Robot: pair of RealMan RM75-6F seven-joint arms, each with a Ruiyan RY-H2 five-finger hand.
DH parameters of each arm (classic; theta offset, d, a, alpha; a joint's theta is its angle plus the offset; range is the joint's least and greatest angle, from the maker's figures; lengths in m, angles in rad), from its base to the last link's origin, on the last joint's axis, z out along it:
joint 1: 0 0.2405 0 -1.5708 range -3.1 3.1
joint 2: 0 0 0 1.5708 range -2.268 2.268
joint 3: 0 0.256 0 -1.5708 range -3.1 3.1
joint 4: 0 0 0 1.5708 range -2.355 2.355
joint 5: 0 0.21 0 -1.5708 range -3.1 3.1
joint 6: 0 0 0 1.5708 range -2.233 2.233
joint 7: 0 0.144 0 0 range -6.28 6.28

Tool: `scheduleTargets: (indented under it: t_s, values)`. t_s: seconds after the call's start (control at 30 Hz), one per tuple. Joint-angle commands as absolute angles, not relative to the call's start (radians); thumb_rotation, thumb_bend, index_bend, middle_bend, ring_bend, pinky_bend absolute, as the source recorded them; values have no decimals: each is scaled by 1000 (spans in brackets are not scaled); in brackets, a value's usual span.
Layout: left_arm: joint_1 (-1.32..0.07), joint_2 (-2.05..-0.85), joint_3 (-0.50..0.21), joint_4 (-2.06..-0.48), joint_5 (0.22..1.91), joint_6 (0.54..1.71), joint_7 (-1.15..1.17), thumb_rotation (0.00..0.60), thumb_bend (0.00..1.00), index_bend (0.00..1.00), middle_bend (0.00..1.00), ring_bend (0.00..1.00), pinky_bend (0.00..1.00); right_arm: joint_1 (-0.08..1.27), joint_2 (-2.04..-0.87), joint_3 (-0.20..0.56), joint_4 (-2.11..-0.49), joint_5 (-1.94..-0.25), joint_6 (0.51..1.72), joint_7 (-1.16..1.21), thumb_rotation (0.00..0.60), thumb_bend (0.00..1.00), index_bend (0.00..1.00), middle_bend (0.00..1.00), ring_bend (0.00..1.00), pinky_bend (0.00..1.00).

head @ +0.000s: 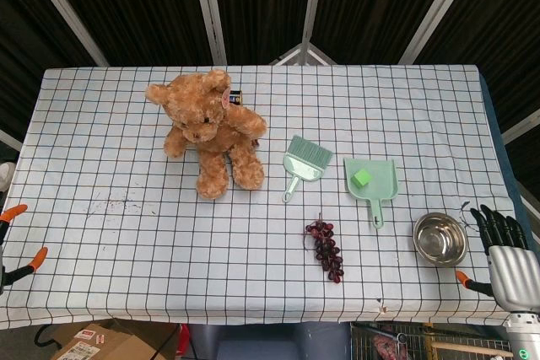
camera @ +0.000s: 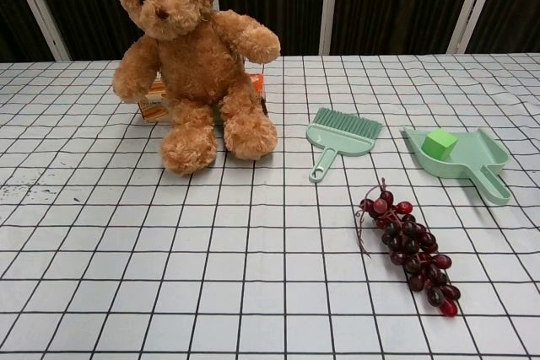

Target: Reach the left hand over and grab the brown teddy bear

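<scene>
The brown teddy bear (head: 207,128) sits upright on the checked tablecloth at the back left of centre, facing me; the chest view shows the bear (camera: 190,65) large at upper left. My left hand (head: 10,259) only peeks in at the left edge of the head view, far to the bear's front left, two orange-tipped fingers spread with nothing between them. Off the table's front right corner, my right hand (head: 506,250) hovers with fingers apart and empty. Neither hand appears in the chest view.
A small orange box (camera: 152,103) stands behind the bear. To the right lie a green brush (head: 304,162), a green dustpan (head: 371,181) holding a green cube (head: 362,177), dark grapes (head: 325,250) and a steel bowl (head: 439,238) by the right hand.
</scene>
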State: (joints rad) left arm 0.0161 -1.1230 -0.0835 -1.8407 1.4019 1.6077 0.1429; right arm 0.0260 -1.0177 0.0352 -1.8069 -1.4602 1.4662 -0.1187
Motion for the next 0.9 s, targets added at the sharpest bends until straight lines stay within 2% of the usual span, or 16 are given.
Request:
scheduleTargets:
  t_s: [0.03, 0.37, 0.5, 0.67, 0.9]
  values:
    - [14, -1119, -83, -1830, 1410, 1606, 129, 600, 335, 220, 6, 0, 0, 26, -1019, 35, -1804, -1466, 1470, -115, 600, 125, 0, 0, 0, 0]
    - [18, -1123, -76, -1824, 1428, 1613, 131, 600, 332, 217, 6, 0, 0, 16, -1017, 28, -1804, -1496, 1493, -110, 600, 126, 0, 0, 0, 0]
    - [9, -1130, -76, -1820, 1430, 1598, 139, 600, 226, 169, 0, 0, 0, 18, -1018, 32, -1805, -1481, 1484, -104, 600, 125, 0, 0, 0, 0]
    - [-83, -1141, -128, -1805, 1375, 1457, 41, 600, 177, 137, 0, 0, 0, 30, -1008, 38, -1795, -1433, 1440, -76, 600, 125, 0, 0, 0, 0]
    - [-226, -1136, -223, -1841, 1211, 1231, -17, 600, 139, 105, 0, 0, 0, 38, -1012, 55, -1774, -1380, 1412, -48, 600, 125, 0, 0, 0, 0]
